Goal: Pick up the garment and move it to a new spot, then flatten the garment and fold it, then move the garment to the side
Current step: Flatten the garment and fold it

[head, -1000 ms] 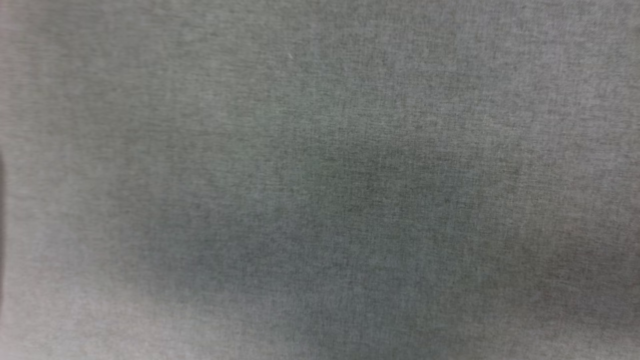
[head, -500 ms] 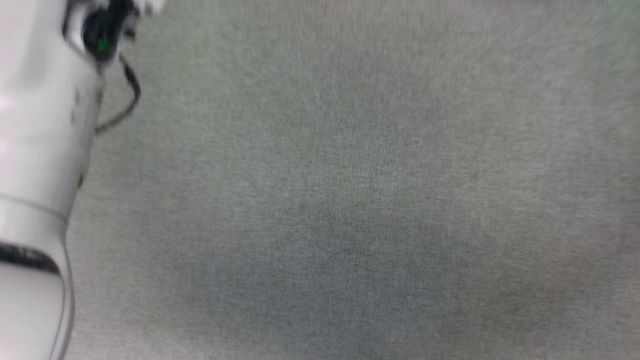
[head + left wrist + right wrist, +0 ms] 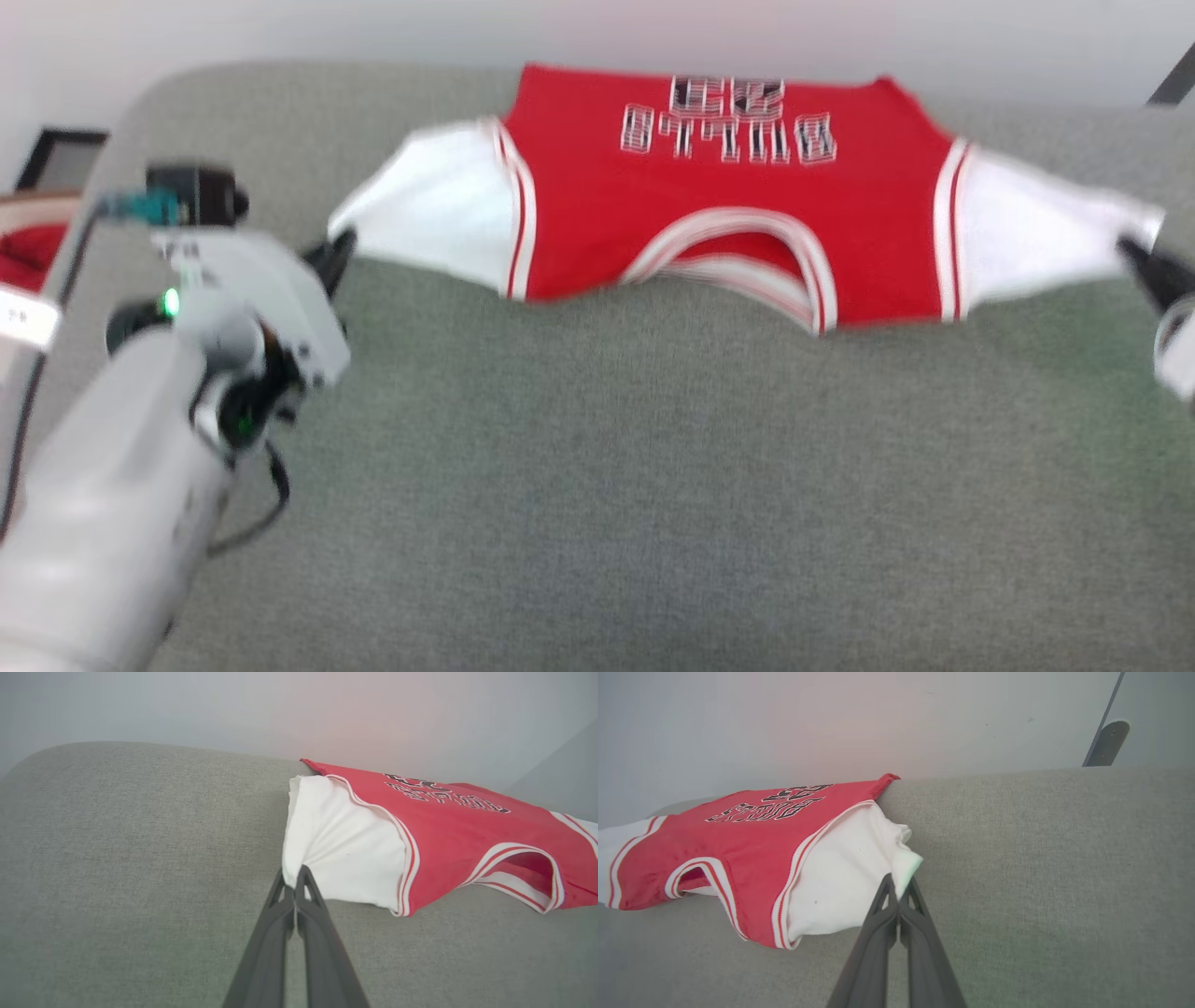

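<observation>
The garment [image 3: 728, 215], a red jersey with white sleeves and striped trim, is stretched sideways across the far part of the grey padded surface [image 3: 597, 485]. Its collar faces me and its lettering reads upside down. My left gripper [image 3: 336, 257] is shut on the tip of the left white sleeve [image 3: 336, 849], with the fingertips [image 3: 303, 882] pinching the cloth. My right gripper [image 3: 1134, 252] is shut on the tip of the other white sleeve [image 3: 840, 877]. In the wrist views, the garment [image 3: 444, 826] [image 3: 752, 835] sags slightly between the two grips, and its far hem reaches the surface's back edge.
A pale wall rises right behind the grey surface. A plain red cloth [image 3: 23, 257] and a dark frame [image 3: 61, 154] sit at the far left, off the surface. A grey metal bracket [image 3: 1106, 742] stands against the wall at the far right.
The head camera has swung up: a second ago it saw bare grey fabric, then the left forearm, and now the stretched garment and both grippers.
</observation>
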